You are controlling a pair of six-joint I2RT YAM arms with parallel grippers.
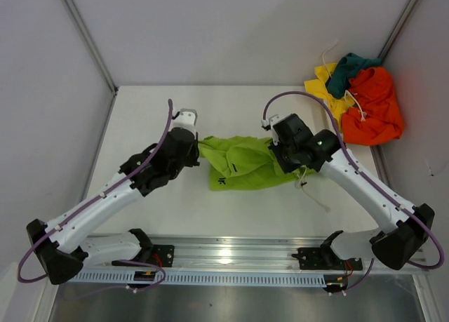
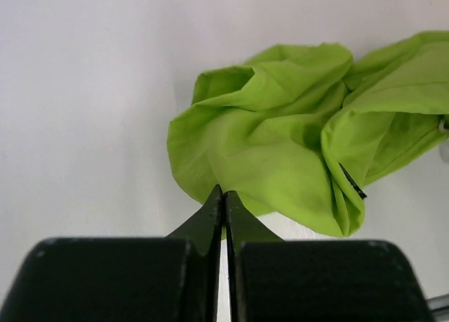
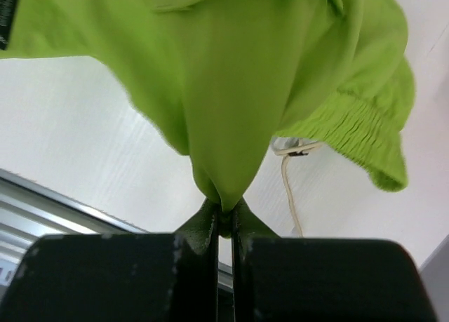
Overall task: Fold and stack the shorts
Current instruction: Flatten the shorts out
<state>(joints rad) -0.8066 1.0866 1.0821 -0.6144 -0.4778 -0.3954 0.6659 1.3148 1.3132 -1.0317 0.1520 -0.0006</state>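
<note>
Lime green shorts (image 1: pixel 242 164) are pinched at nine o'clock by the closed left gripper (image 2: pixel 224 199) and at three by the closed right gripper (image 3: pixel 224 213); best spread evenly, under light tension.

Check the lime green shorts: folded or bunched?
Bunched, not folded. The lime green shorts lie crumpled with loose creases, pinched at opposite ends by the left gripper and right gripper.

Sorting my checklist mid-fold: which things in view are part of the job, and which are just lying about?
Job: lime green shorts, pinched by left hand and right hand; orange shorts, yellow shorts, teal shorts heaped far right.
Not the job: metal rail at the near edge; table.
</note>
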